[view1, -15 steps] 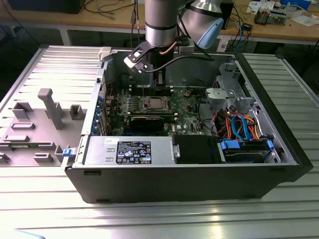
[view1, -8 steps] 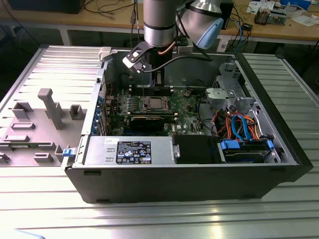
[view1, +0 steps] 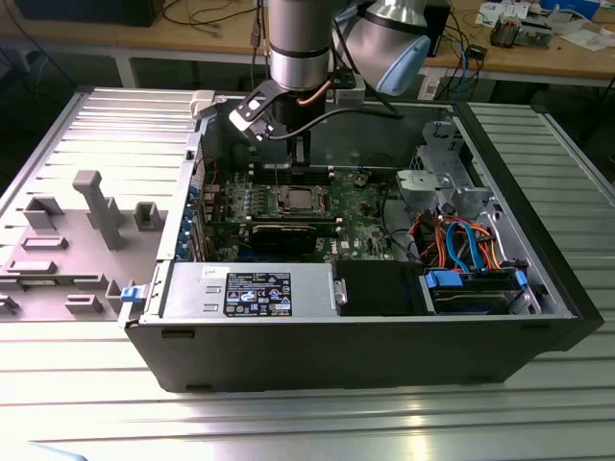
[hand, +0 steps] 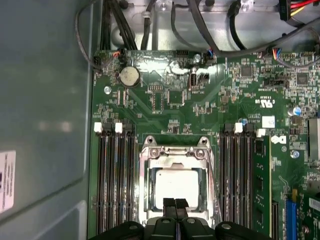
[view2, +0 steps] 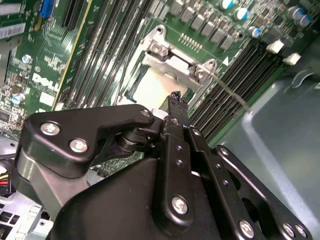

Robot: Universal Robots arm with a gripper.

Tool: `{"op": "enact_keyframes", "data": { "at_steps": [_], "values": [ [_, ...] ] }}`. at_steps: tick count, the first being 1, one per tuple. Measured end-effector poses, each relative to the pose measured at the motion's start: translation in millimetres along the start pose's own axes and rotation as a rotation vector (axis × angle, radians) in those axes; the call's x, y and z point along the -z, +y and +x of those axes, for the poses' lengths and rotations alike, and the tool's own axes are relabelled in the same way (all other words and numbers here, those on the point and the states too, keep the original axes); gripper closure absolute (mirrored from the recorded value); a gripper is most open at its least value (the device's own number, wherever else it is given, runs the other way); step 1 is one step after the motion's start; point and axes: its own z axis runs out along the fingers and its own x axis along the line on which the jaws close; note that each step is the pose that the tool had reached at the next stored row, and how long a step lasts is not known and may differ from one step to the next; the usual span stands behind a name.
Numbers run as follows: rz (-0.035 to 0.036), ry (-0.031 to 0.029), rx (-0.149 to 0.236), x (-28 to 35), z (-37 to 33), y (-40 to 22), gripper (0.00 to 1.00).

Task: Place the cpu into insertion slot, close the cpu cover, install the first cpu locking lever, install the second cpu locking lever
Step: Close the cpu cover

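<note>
CPU seated and cover down: work stands at the locking levers, pincer closed and empty.

Exterior view: arm reaches down into the open computer case, over the insertion slot, a little left of frame centre. First wrist view: cpu lies flat in the slot, its silver top showing through the window of the cpu cover, which looks folded down. Gripper is pressed together with nothing pinched. Its fingertips sit over one edge of the cpu; contact unclear. Second wrist view: a thin wire locking lever stands off above the memory slots and looks unlatched. Judged: lever step. It calls for a closed-finger push on a slim rod, down and under its catch, with tight clearance.
</note>
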Motion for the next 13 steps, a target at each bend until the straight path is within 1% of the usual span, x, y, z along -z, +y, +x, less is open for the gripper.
{"op": "enact_keyframes", "data": {
  "at_steps": [5, 7, 9, 13],
  "values": [
    [-0.0001, 0.0002, 0.002, -1.5, -0.5, -11.2, 0.89],
    [-0.0001, 0.0002, 0.004, -4.9, -1.7, -15.5, 0.89],
    [0.0001, 0.0002, 0.004, -9.5, -2.6, -15.9, 0.89],
    [0.0002, 0.0002, 0.004, -15.5, -6.5, -16.4, 0.89]
  ]
}}
